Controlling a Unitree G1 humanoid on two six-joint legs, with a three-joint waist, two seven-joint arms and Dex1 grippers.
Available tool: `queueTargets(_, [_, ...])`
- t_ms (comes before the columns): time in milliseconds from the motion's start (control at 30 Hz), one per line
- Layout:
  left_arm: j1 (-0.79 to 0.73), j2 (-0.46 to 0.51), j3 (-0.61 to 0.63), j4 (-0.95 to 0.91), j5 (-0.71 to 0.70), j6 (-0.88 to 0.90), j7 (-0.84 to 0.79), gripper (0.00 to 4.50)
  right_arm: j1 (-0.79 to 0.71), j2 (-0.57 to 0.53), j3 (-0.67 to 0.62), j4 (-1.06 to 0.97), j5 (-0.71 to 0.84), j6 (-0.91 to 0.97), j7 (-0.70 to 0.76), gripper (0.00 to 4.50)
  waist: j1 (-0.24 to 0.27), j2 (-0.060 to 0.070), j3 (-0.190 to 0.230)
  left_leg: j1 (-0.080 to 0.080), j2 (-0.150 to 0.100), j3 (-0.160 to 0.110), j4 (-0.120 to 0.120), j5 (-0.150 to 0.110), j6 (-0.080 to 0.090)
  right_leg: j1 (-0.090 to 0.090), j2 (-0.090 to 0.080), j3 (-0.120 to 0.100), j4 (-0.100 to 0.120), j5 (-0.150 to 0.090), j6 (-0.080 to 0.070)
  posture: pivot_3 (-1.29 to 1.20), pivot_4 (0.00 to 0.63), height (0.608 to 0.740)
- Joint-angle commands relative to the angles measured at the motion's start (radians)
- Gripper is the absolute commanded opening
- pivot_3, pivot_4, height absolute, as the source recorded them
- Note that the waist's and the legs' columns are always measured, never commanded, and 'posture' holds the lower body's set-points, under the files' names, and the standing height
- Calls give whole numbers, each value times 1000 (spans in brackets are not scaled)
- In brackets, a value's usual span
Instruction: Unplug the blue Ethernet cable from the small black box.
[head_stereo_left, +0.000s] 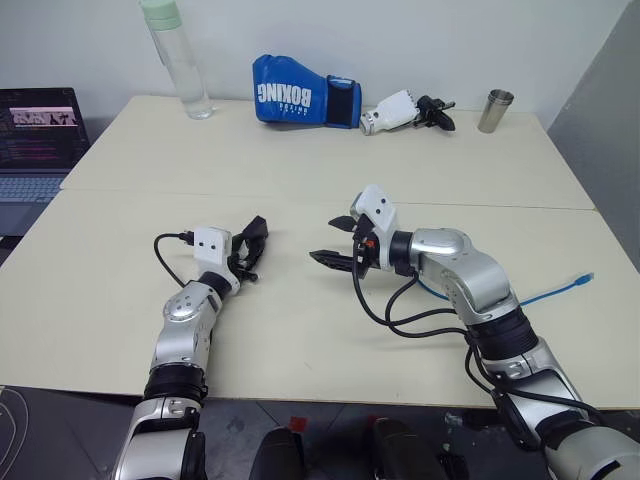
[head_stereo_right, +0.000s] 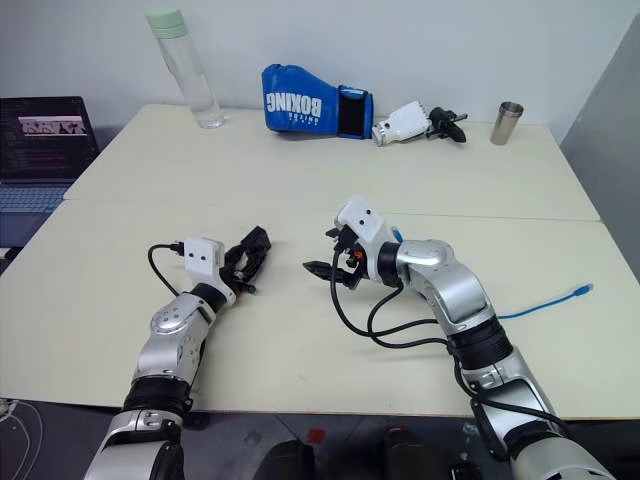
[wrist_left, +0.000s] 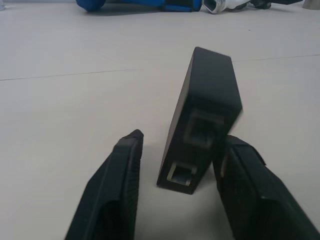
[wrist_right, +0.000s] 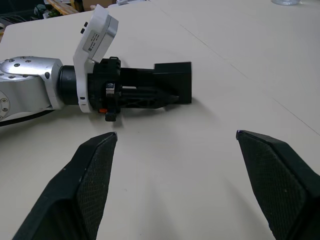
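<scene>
- The small black box (wrist_left: 202, 117) is stood on its edge on the table (head_stereo_left: 300, 160), between the left gripper (wrist_left: 177, 190) fingers, which are parted around it.
- The right gripper (wrist_right: 172, 142) is spread wide, with nothing in it.
- The blue cable (head_stereo_left: 560, 292) is laid on the table by the right arm, unplugged.

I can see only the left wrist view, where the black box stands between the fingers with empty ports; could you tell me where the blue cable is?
Observer: The blue Ethernet cable lies on the table by the right arm, its plug end loose near the table's right edge.
Operator: Thank you. Is the right gripper holding anything?
Observer: No. The right gripper is open and empty, pointing toward the left gripper and the small black box, with a gap between them.
Operator: Is anything else close to the box?
Observer: No. The boxing glove and bottle sit at the table's far edge.
</scene>
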Motion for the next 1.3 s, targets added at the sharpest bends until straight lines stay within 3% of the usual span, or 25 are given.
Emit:
queueTargets(33, [26, 9, -1, 6, 9, 23, -9, 3149, -30, 6, -4, -21, -2, -14, 6, 4045, 0, 0, 0, 0, 0, 0, 0, 0, 0, 0, 0, 0, 0, 0, 0, 0, 150, 740])
queueTargets(267, [39, 24, -4, -30, 21, 30, -13, 3149, -30, 8, -6, -26, -4, -11, 4, 4045, -1, 0, 0, 0, 0, 0, 0, 0, 0, 0, 0, 0, 0, 0, 0, 0, 150, 740])
queueTargets(467, [126, 78, 30, -215, -8, 91, -29, 3149, -5, -27, -21, -75, 7, 7, 11, 4045, -9, 0, 0, 0, 1, 0, -1, 0, 0, 0, 0, 1, -1, 0, 0, 0, 150, 740])
queueTargets(633, [274, 202, 75, -510, -44, 222, -67, 3149, 66, -116, -76, -201, 58, 49, 38, 4045, -12, -1, 0, -2, 4, -2, -2, 0, 0, -1, -1, 1, -2, 0, 0, 0, 150, 740])
queueTargets(867, [379, 427, 150, -737, -114, 434, -195, 3149, 150, -291, -203, -298, 118, 78, 87, 4045, -6, -1, 1, -1, 1, -3, -2, 0, 0, 1, -2, 0, -3, 0, 0, 0, 150, 740])
queueTargets(1067, [351, 608, 243, -756, -235, 531, -388, 3149, 190, -501, -323, -338, 292, 159, 286, 4045, -2, 1, 3, -1, 0, -2, -2, 0, 0, 1, 0, -1, -4, 0, 0, 0, 150, 740])
queueTargets(1300, [282, 666, 248, -724, -281, 563, -465, 3149, 185, -571, -360, -317, 342, 175, 308, 4045, -6, 1, 3, 0, 0, 0, -3, 0, 1, 0, 1, 0, -4, -1, 0, 0, 150, 740])
